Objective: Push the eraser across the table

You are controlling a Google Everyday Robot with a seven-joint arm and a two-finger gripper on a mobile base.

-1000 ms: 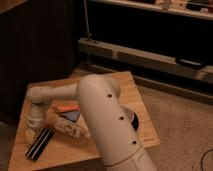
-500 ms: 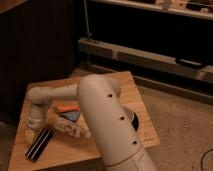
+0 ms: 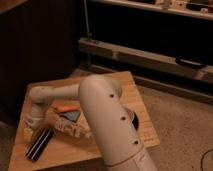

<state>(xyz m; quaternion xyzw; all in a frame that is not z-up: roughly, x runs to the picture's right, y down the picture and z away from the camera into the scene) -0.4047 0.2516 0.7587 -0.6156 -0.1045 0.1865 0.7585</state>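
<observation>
The eraser [image 3: 40, 144], a long black bar with pale stripes, lies at an angle near the front left corner of the light wooden table [image 3: 127, 87]. My arm reaches from the lower right across the table and bends down at the left. The gripper [image 3: 31, 129] is at the arm's end, beside the eraser, at its left, and touching or nearly touching it.
An orange marker [image 3: 66, 108] and a dark blue triangular item [image 3: 73, 116] lie mid-table beside the arm. A pale crinkled wrapper or tube [image 3: 67, 127] lies right of the eraser. A dark cabinet stands at left, a metal shelf rail behind, carpeted floor to the right.
</observation>
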